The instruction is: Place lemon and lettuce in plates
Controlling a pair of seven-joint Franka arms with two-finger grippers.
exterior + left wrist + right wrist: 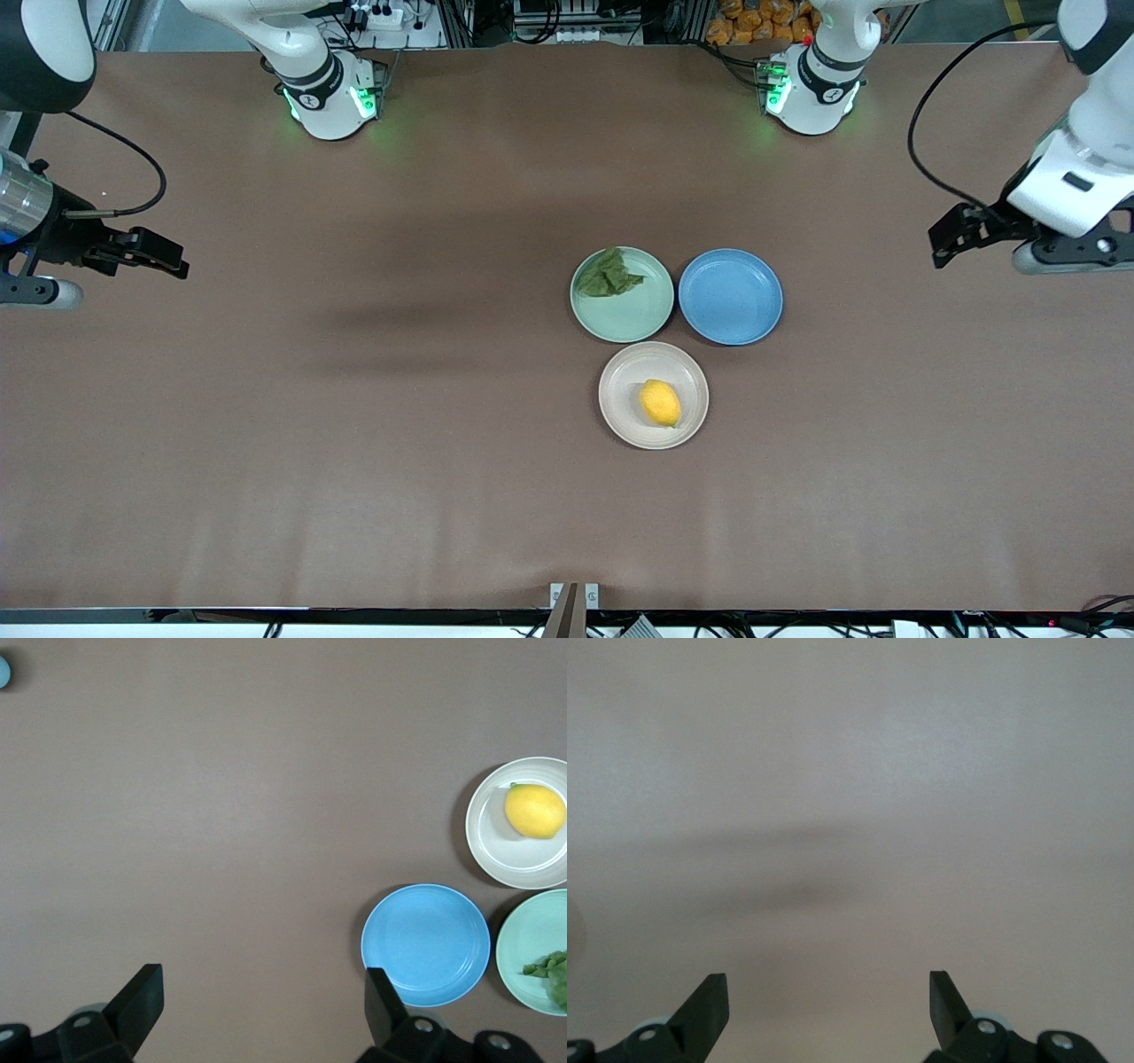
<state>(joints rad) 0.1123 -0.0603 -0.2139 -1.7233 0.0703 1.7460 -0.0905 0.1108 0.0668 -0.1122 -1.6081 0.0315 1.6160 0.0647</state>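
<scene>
The yellow lemon (660, 402) lies in the beige-white plate (620, 412), nearest the front camera; the left wrist view shows both, lemon (534, 810) and plate (496, 850). The dark green lettuce (608, 275) lies in the mint green plate (638, 319), just farther from the camera; it also shows in the left wrist view (551, 974). My left gripper (946, 241) is open and empty, up over the table's left-arm end. My right gripper (168, 259) is open and empty, over the right-arm end.
An empty blue plate (730, 296) sits beside the mint plate toward the left arm's end, touching it; it shows in the left wrist view (425, 944). Brown cloth (354, 443) covers the table. Both arm bases stand along the table's edge farthest from the camera.
</scene>
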